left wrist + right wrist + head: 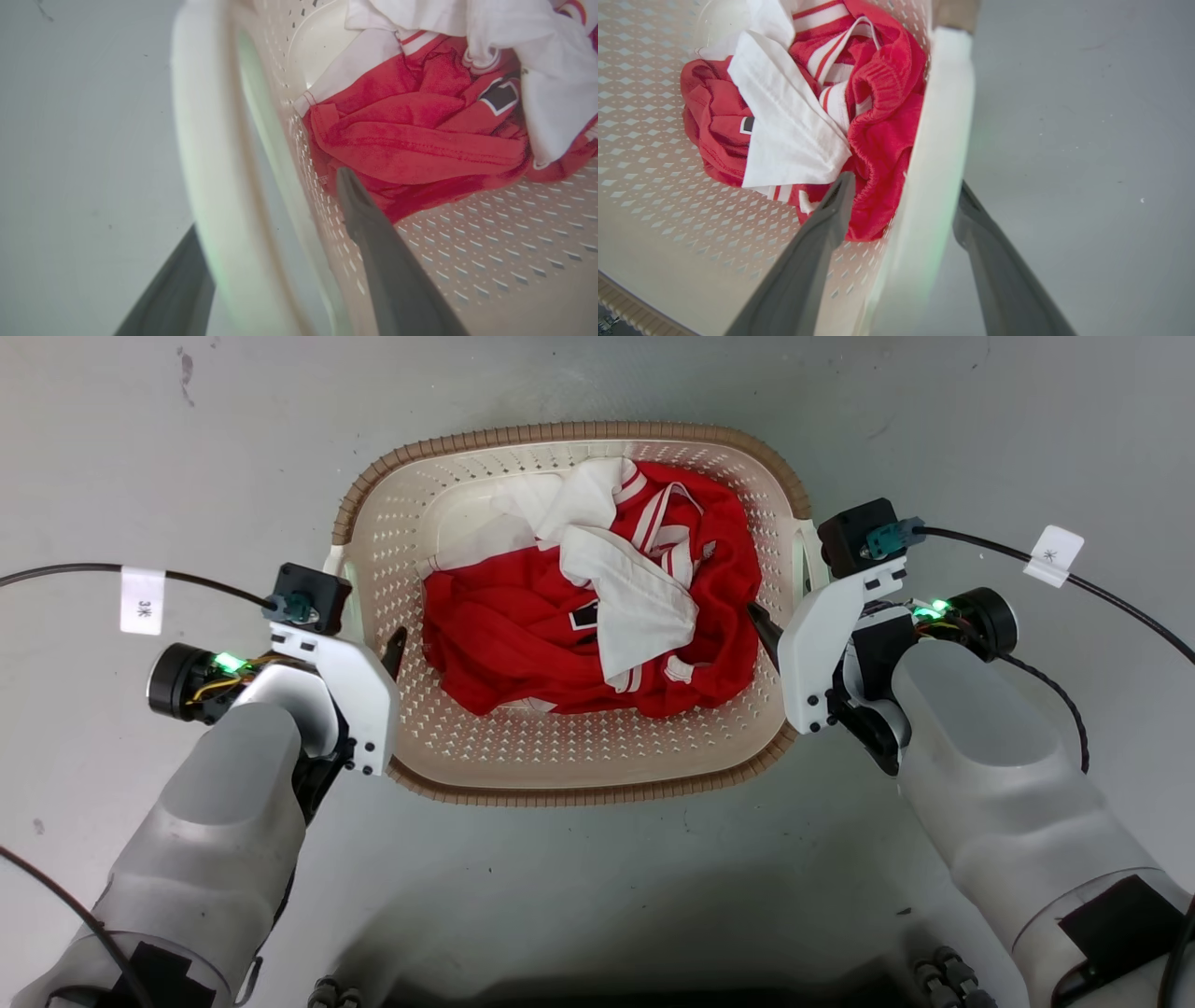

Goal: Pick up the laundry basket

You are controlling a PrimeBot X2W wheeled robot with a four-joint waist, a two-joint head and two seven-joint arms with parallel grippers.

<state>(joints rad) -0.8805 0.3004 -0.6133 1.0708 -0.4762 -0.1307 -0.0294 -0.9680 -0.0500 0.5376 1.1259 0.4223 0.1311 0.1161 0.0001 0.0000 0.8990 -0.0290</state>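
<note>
We see the cream plastic laundry basket with perforated walls and a brown woven-look rim [597, 431] standing on the smooth grey floor [597, 887] between our two arms, with crumpled red and white clothes [523, 635] heaped inside. The left gripper [268, 200] has its dark fingers spread astride the white left side handle [205, 140], one inside the wall and one outside. The right gripper [906, 182] straddles the white right side handle [945, 116] likewise, with its fingers apart and a gap beside the inner one.
</note>
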